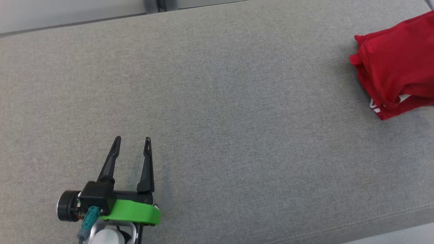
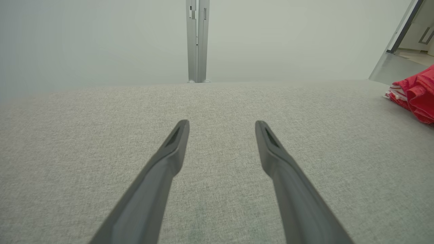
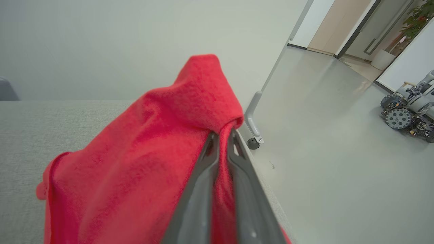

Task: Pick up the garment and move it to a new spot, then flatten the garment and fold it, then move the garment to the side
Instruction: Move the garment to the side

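Stretching across most of the head view, the grey cloth-covered desk (image 1: 203,101) is serving as the work surface. The red garment (image 1: 396,67) is sitting at its far right, close to the edge. The garment is lying as a compact, layered bundle with a strip of white print peeking out at its near corner. Judging by that crumpled shape, the flattening and folding are still to come. The right pincer (image 3: 223,134) is clamping a raised fold of the garment between nearly closed fingers. It is pulling up a peak of cloth, likely so the bundle can travel to a new spot. The left pincer (image 1: 132,139) is hovering low over the desk at the near left, fingers spread wide and gripping nothing. It is well apart from the garment, probably so as not to snag it.
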